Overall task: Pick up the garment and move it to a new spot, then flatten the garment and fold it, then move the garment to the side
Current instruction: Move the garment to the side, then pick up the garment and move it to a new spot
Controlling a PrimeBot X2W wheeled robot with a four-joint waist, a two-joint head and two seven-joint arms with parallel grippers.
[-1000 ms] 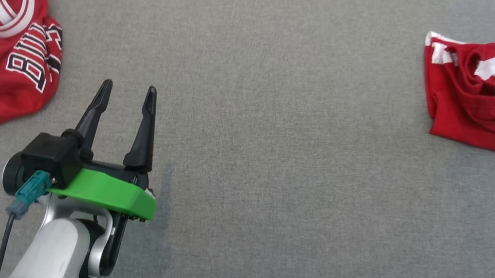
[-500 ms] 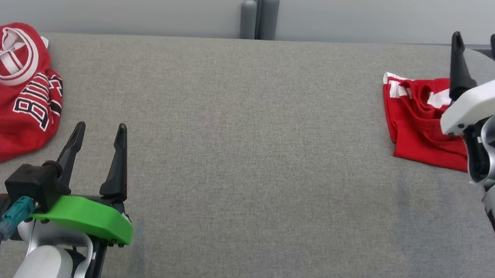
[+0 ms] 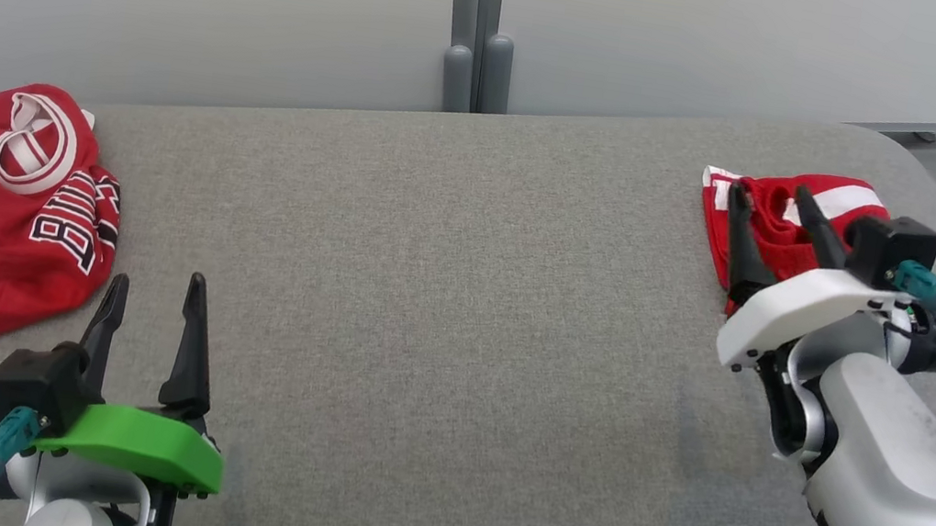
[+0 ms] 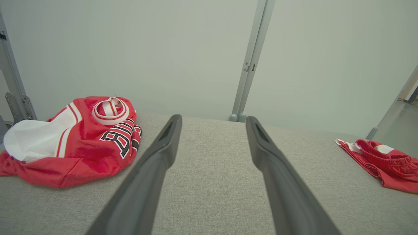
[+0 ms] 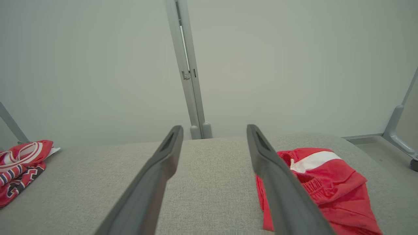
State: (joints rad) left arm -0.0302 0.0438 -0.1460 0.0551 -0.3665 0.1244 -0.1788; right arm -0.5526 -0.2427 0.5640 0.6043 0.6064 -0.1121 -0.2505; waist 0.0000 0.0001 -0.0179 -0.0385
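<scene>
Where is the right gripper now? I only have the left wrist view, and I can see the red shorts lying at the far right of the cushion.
Observer: The head view shows the right gripper at the red shorts, overlapping their left part in the picture. I cannot tell whether it touches the cloth.
Operator: Has it got hold of them?
Observer: No. Its jaws stand open, and in the right wrist view there is bare grey cushion between them, with the shorts lying to the right of the gap.
</scene>
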